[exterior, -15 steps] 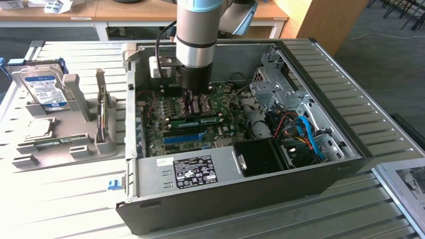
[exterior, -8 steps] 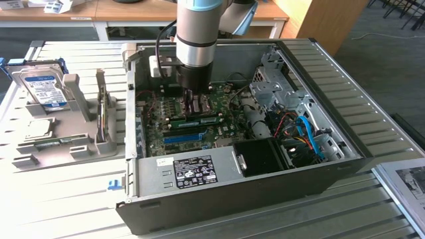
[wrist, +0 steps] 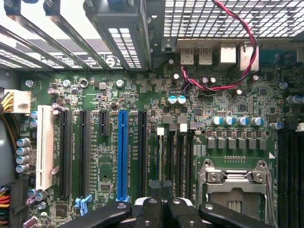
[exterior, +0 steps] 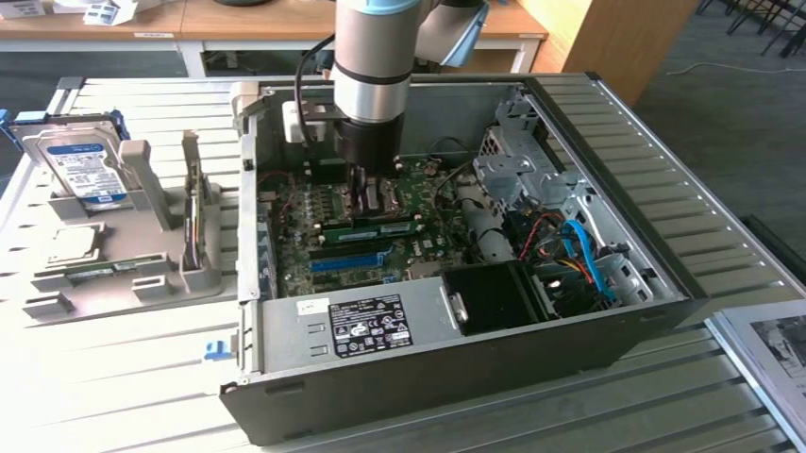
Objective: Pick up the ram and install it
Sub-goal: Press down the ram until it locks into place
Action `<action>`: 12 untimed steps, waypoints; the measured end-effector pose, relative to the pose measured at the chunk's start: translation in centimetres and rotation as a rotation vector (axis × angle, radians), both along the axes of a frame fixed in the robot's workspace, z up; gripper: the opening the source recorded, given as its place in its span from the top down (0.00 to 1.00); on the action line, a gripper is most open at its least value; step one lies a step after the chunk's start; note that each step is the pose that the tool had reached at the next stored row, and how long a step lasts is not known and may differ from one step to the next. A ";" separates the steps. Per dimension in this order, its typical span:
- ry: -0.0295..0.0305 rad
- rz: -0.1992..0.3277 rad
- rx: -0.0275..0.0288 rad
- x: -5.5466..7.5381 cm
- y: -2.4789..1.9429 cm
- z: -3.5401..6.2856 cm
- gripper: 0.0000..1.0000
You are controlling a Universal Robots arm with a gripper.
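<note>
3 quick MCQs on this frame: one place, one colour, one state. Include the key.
1. The hard drive is:
A. upright in the grey holder
B. flat on the floor
C. on a chair

2. The long coloured slot among the black ones on the motherboard is:
A. red
B. blue
C. yellow

3. The gripper is:
A. wide open
B. shut
C. clamped on a screwdriver

Key:
1 A, the drive stands on edge in the holder at the exterior view's left.
2 B, the wrist view shows one blue slot between black ones.
3 B, the fingers meet with no gap, above the board.
</note>
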State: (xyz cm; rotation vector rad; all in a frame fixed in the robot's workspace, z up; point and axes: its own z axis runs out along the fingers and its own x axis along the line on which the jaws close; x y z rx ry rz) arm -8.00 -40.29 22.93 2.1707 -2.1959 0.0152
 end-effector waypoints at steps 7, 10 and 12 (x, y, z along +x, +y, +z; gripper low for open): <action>0.0000 0.000 0.0001 0.0 0.00 0.36 0.90; -0.0001 0.000 0.0000 0.0 0.00 0.47 0.90; 0.0000 0.000 0.0000 0.0 0.00 0.60 0.90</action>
